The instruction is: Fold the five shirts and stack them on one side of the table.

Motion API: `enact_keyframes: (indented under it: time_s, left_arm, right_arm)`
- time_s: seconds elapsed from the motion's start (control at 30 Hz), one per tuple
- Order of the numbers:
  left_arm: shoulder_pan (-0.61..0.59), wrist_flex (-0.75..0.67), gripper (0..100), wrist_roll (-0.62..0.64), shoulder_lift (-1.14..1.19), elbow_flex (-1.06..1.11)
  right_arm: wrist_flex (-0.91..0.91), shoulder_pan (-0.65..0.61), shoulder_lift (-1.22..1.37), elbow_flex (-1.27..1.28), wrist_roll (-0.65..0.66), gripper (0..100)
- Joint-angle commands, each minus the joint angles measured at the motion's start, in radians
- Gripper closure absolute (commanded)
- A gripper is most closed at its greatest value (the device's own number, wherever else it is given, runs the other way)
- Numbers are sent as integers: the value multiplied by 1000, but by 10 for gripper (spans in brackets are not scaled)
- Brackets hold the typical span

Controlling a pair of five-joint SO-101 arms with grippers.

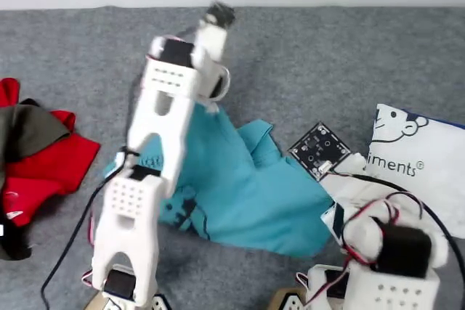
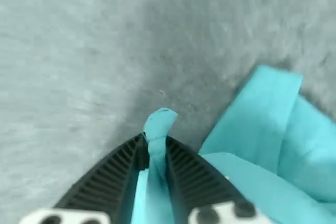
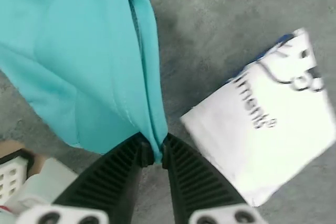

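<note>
Pinching teal shirt edges: left tool; right tool | left arm covers part of shirt

So the loose shirt sits mid-surface, with a pile of shirts off at the left edge and a folded shirt on the right. The left gripper is at the loose shirt's far edge, cloth between its fingers. The right gripper pinches the edge just beside the folded shirt.
</note>
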Motion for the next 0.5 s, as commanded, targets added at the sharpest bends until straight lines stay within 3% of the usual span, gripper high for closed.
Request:
enact_keyframes:
  time_s: [0.0,0.27,0.47]
  left_arm:
    - [-81,26,995,8,-229,-33]
    - [-319,26,995,-3,-563,-35]
    - [-387,25,995,-94,-779,-35]
  right_arm:
    - [-45,15,-10,-147,15,989]
    - [-481,15,-1,-281,21,989]
    - [-796,10,1,-284,109,989]
